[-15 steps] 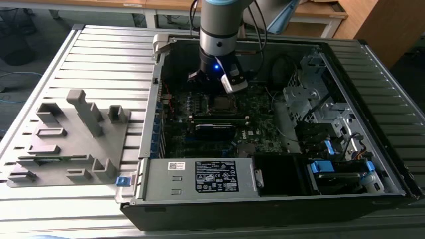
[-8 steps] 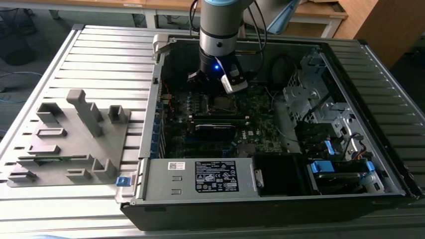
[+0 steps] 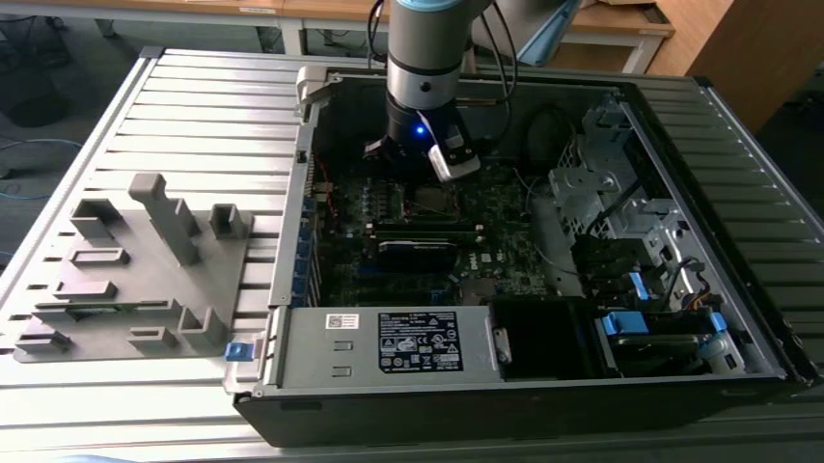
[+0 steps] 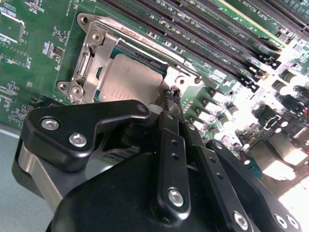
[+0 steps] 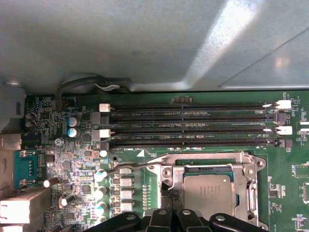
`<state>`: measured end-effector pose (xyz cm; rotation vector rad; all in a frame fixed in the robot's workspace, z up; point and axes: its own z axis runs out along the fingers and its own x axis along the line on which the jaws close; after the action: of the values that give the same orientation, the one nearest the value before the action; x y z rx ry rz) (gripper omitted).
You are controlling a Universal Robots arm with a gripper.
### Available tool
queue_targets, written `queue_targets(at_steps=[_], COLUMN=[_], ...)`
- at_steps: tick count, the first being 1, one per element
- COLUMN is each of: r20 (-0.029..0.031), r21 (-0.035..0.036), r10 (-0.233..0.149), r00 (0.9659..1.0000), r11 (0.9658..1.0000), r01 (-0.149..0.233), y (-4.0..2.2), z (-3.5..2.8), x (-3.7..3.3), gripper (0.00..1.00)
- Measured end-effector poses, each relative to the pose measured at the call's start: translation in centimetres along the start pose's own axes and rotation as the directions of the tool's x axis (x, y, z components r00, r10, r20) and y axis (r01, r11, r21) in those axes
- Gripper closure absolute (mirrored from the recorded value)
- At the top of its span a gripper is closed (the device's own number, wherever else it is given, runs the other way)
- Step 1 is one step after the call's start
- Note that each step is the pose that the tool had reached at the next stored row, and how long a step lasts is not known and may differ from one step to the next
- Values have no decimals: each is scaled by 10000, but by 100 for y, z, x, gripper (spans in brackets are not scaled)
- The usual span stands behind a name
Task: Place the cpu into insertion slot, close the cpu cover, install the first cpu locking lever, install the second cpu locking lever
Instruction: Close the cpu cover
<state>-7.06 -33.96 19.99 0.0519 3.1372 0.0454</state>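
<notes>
The cpu (image 5: 207,193) (image 4: 128,82) lies flat in the insertion slot (image 5: 260,164) on the green motherboard. The silvery cpu cover (image 5: 203,162) (image 4: 91,53) is folded down around it, and the chip's face shows through its window. A thin wire locking lever (image 5: 128,166) sticks out sideways from the socket's corner, over the capacitors. My gripper (image 5: 167,195) (image 4: 172,94) is shut, with its black tips down at the socket's edge where that lever bends. In the exterior view the gripper (image 3: 429,178) hangs inside the open computer case, right above the socket (image 3: 431,200).
Long black memory slots (image 5: 193,128) (image 4: 207,43) run beside the socket. Capacitors (image 5: 100,193) stand close to the lever. The case's metal wall (image 5: 145,43) rises behind the board. A power supply (image 3: 386,342), a drive cage (image 3: 605,193) and a grey parts fixture (image 3: 142,270) surround the work area.
</notes>
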Motion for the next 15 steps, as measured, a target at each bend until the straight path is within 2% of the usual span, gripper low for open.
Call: queue_targets(at_steps=[11, 15], r20=[0, 11], r21=[0, -16], r10=[-1, 0], r00=[10000, 10000], r11=[10000, 10000], r01=[1, 0], y=[0, 3], z=[6, -15], x=[0, -2], gripper=[89, 89])
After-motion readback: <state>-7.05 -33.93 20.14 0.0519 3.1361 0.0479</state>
